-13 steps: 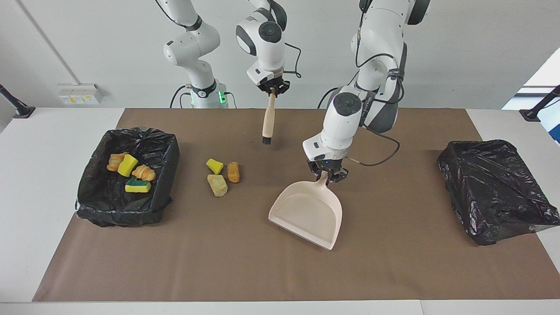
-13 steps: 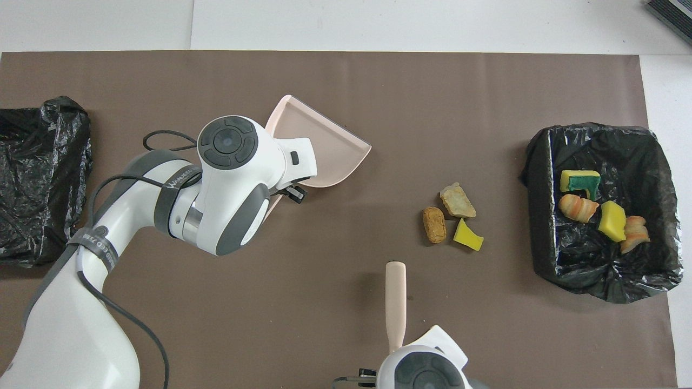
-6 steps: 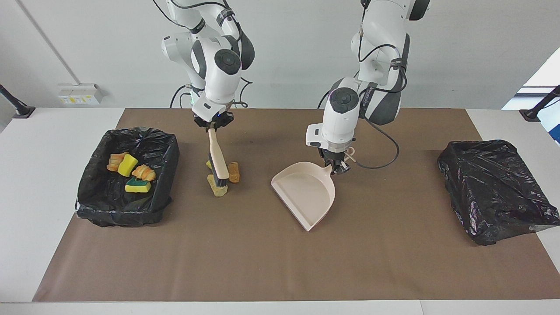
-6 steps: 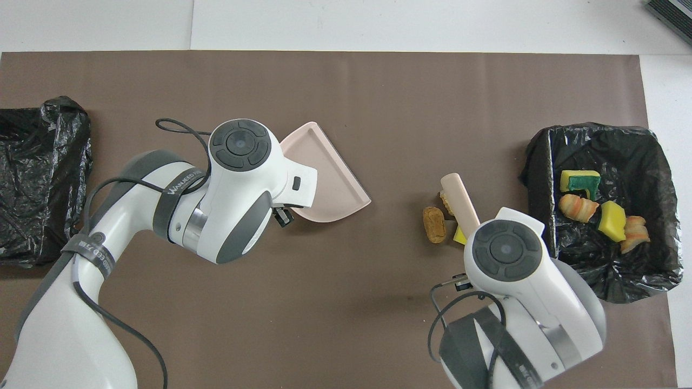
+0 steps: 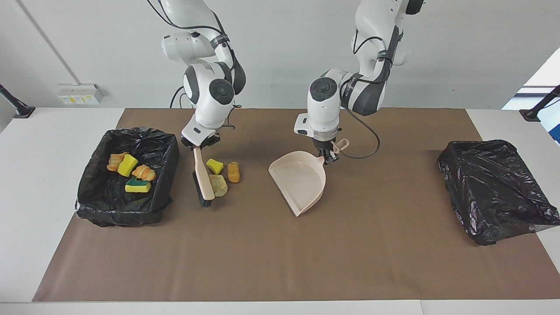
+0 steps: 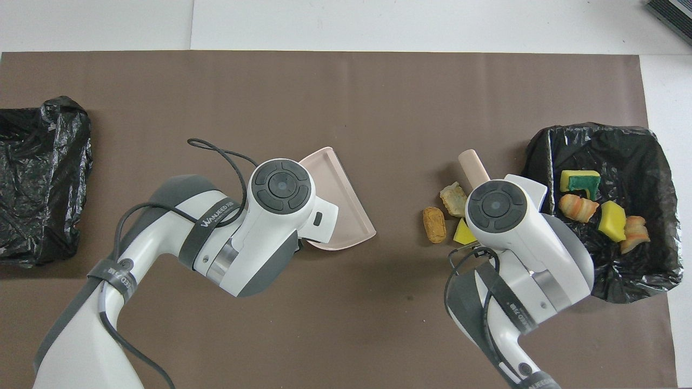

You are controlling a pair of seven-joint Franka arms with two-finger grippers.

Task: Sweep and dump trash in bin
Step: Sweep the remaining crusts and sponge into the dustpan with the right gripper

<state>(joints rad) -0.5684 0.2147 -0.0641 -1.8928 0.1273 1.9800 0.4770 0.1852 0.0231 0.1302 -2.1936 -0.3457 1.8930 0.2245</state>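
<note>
Three pieces of trash lie on the brown mat: a yellow sponge scrap [image 5: 214,166] [image 6: 462,233], a tan chunk [image 5: 217,184] [image 6: 453,198] and an orange-brown chunk [image 5: 233,172] [image 6: 434,225]. My right gripper [image 5: 199,146] is shut on the handle of the beige brush [image 5: 203,179] [image 6: 474,166]. Its black bristles are down at the mat, between the scraps and the bin [image 5: 173,168] [image 6: 594,128]. My left gripper [image 5: 329,156] is shut on the handle of the beige dustpan [image 5: 299,181] [image 6: 338,194], whose mouth is turned toward the scraps. Several scraps [image 5: 128,165] lie in the bin.
A crumpled black bag [image 5: 494,188] [image 6: 38,178] covers something at the left arm's end of the mat. The brown mat [image 5: 262,262] spreads over most of the white table. A cable loops from the left wrist above the mat.
The right arm swung the brush from over the mat's middle toward the bin and lowered it beside the scraps. The left gripper turned the dustpan's mouth toward the scraps and shifted it closer to them.
</note>
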